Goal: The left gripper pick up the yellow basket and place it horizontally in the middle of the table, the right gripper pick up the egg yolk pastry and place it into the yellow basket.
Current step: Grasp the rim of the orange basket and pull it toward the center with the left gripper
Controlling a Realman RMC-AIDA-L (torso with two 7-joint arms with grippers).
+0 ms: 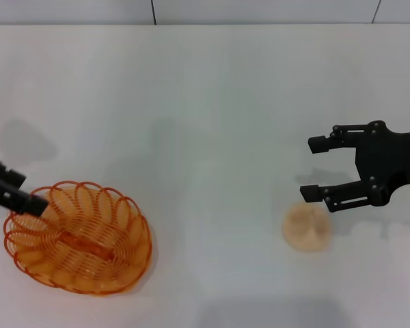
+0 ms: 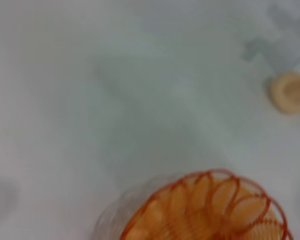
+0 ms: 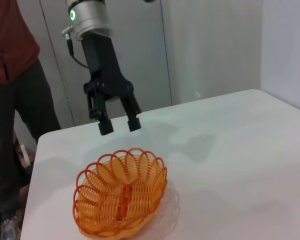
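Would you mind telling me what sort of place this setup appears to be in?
Probably an indoor robot lab or test room: a plain white table carries only a basket and a pastry, grey cabinet doors line the wall, and a person stands beside the table.

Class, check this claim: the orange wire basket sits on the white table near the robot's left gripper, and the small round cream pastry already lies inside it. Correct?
Not quite. The small round cream pastry is not in the orange wire basket; in the head view it lies on the white table far off, just beside the open right gripper. The rest holds: the basket sits on the table by the left gripper, which the right wrist view shows open above its rim.
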